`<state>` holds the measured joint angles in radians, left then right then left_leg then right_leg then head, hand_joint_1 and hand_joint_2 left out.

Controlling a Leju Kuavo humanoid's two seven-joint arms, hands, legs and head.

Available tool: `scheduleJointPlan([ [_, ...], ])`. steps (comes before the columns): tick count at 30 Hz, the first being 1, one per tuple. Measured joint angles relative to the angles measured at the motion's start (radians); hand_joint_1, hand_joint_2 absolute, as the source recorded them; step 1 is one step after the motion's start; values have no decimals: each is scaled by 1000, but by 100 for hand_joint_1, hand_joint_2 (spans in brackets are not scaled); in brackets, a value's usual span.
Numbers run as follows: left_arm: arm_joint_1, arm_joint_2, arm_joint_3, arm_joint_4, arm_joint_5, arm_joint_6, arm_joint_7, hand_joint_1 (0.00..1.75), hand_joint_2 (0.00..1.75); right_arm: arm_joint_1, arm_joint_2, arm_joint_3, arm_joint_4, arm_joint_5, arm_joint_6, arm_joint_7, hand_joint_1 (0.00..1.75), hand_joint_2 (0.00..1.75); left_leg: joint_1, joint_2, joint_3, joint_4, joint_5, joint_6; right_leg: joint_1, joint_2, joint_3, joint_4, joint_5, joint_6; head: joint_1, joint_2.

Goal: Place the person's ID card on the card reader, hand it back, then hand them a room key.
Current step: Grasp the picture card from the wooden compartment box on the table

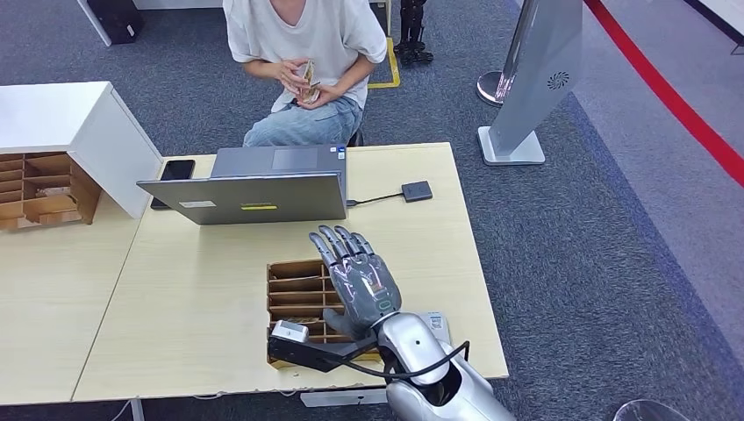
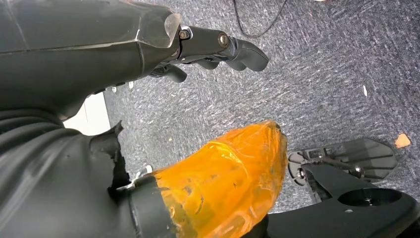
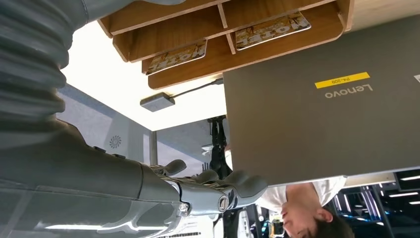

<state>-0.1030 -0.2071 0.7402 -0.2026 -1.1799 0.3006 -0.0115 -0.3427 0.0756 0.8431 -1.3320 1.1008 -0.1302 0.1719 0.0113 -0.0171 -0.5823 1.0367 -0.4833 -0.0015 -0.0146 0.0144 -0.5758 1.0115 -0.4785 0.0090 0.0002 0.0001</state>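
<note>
My right hand [image 1: 357, 279] hovers flat over the wooden card organizer [image 1: 294, 289] near the table's front edge, fingers spread and holding nothing. In the right wrist view its fingers [image 3: 218, 191] are stretched out empty, and two room key cards [image 3: 272, 29] [image 3: 176, 51] lie in the organizer's slots. The small dark card reader [image 1: 418, 190] sits on the table right of the laptop, on a cable. The seated person across the table holds cards [image 1: 307, 83] in both hands. My left hand [image 2: 218, 47] hangs beside my body above the carpet, empty.
An open grey laptop [image 1: 259, 186] stands between the organizer and the person. A black phone [image 1: 174, 175] lies to its left. A white cabinet [image 1: 70, 132] with wooden compartments stands at the far left. A grey kiosk stand [image 1: 535, 79] rises on the right.
</note>
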Motion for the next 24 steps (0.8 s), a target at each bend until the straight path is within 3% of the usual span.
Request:
scheduleJointPlan([
  [24, -2, -1, -23, 0, -5, -2, 6, 0, 0, -19, 15, -2, 93, 9, -1, 27, 1, 175, 0, 0, 0, 0, 0, 0, 0, 0, 0, 0, 0, 0, 0, 0],
])
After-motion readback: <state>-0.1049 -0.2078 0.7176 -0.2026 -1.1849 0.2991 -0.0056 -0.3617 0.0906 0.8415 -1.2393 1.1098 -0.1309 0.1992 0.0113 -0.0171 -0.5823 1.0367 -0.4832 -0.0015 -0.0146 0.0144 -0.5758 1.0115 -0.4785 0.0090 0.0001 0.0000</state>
